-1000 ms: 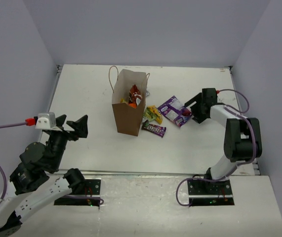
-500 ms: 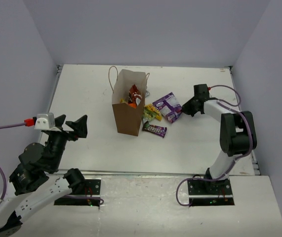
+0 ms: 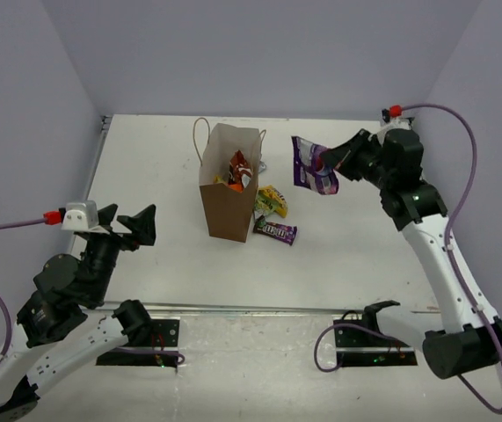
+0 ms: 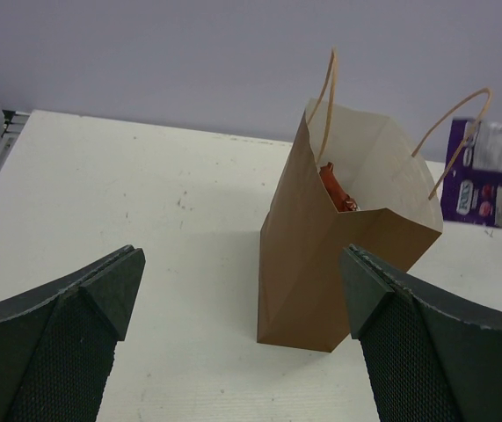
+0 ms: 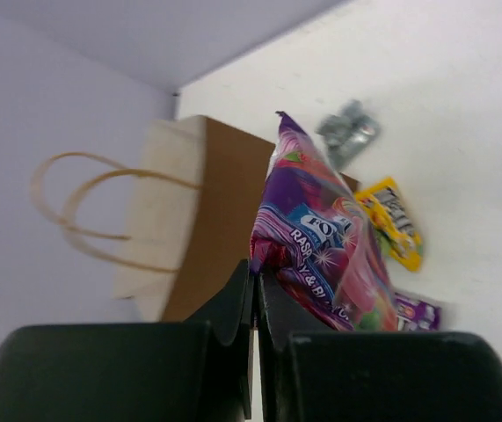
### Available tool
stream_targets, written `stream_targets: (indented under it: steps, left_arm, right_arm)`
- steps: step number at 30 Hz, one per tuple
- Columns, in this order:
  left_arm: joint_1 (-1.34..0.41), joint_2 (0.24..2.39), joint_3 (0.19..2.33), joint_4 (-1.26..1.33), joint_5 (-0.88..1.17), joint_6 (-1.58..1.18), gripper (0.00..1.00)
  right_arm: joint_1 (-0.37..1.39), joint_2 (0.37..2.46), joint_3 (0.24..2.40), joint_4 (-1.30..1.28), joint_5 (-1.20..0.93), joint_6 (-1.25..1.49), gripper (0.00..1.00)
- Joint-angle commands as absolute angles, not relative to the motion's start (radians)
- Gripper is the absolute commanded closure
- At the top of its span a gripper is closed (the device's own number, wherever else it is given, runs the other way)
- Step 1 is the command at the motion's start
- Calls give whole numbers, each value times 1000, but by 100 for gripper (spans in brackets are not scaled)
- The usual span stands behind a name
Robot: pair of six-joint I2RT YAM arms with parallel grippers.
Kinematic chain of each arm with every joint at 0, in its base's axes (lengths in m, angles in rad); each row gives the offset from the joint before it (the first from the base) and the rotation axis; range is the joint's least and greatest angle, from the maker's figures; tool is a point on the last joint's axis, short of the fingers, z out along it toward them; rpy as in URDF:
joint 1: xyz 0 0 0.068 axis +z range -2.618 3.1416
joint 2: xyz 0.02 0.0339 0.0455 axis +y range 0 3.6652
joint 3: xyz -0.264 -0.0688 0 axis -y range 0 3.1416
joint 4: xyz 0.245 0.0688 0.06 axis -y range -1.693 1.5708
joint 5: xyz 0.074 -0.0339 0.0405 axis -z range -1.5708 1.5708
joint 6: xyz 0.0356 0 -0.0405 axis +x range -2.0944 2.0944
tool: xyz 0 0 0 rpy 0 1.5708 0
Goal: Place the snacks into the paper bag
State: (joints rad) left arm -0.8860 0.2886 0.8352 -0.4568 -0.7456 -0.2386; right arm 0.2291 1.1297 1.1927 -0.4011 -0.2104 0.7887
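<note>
Nearest you, your left gripper [image 3: 132, 220] hangs above the near left part of the table [image 3: 145, 158], its jaws spread wide with nothing between them. It faces the paper bag [image 3: 229, 207] and sits well apart from it.

Further in, the dark brown candy [image 3: 274, 231] lies flat on the table just beside the bag's right bottom corner. The yellow-green packet [image 3: 272, 200] lies just behind it, close against the same side of the bag.

The paper bag stands upright near the middle of the table with its mouth open and its loop handles up. The red-orange chip bag [image 3: 240, 167] sits inside, poking up toward the rim.

To the right of the bag's mouth, your right gripper [image 3: 334, 163] is clamped tight on the purple packet [image 3: 312, 167], pinching one edge. The packet hangs off the table at about the height of the bag's top. It is beside the opening, not over it.

Behind the bag's far right corner, the small silver-grey wrapper [image 5: 347, 132] lies on the table.
</note>
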Motion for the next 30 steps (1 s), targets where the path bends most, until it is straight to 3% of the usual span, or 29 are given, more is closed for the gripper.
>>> stream_targets:
  steps: [1,9,17,24,30]
  left_arm:
    - [-885,285,828,-422,-749,-219,0]
    - [-885,287,830,-423,-755,-219,0]
    - [-885,285,830,-425,-753,-221,0]
    - [-885,279,830,-428,-749,-224,0]
    - [-885,272,830,-431,-749,-225,0]
  right_arm:
    - [253,1112,1373,-449,-392,724,100]
    - [409,1154,1655,-488,-535,764,100]
    - [586,1245,1781,-437,-496,805,100]
    - [698,1357,1822,-437,-191,839,100]
    - [718,1413,1833,-417,-57,854,100]
